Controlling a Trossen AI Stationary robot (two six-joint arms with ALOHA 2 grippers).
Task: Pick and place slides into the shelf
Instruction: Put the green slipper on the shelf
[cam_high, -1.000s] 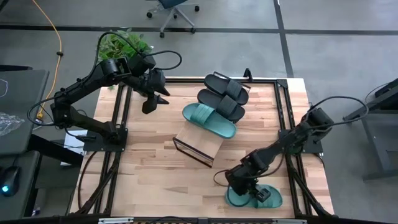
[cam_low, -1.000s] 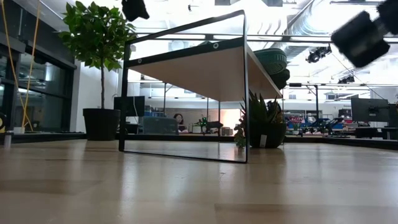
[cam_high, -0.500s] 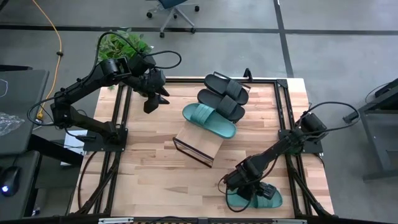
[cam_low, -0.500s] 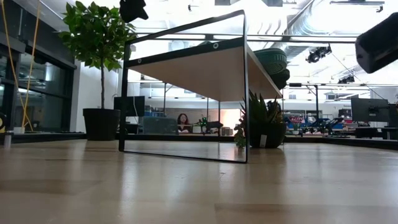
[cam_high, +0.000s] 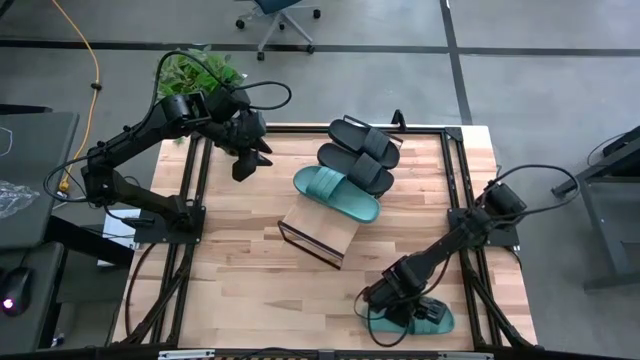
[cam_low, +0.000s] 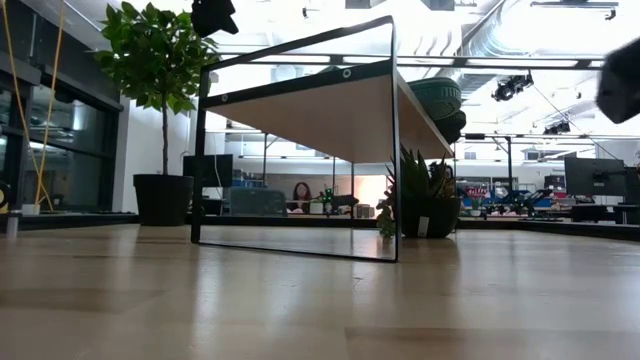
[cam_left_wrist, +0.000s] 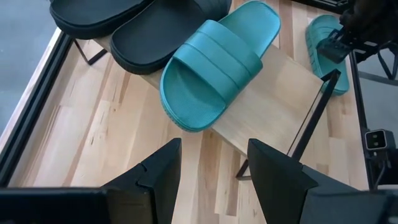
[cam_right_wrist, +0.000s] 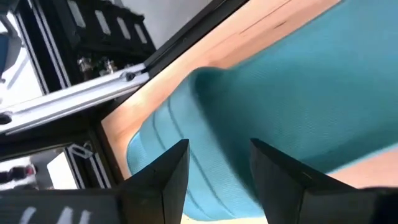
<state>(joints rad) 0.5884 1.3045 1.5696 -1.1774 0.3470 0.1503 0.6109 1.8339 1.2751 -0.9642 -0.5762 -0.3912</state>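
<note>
Worktop (cam_high: 240, 260): wood, metal-railed. The shelf (cam_high: 325, 228) stands near its middle and serves as landmark.

On the shelf: one teal slide (cam_high: 336, 193) and two black slides (cam_high: 358, 150) beyond it, at the end away from the robot. Half the board is bare.

Second teal slide (cam_high: 420, 316): flat on the worktop, well apart from the shelf, toward the right arm's side near the front rail.

Right pincer (cam_high: 392, 303): directly over that slide, fingers (cam_right_wrist: 158, 180) apart, straddling the teal rubber, nothing gripped yet.

Left pincer (cam_left_wrist: 208, 180): waits high, off the shelf's far-left side, fingers spread, empty.

Step in hand: grasp the last slide. Judgement: seat the fingers across the strap or side wall, close only once low, lift level, then lay it on the bare half beside its teal mate.
</note>
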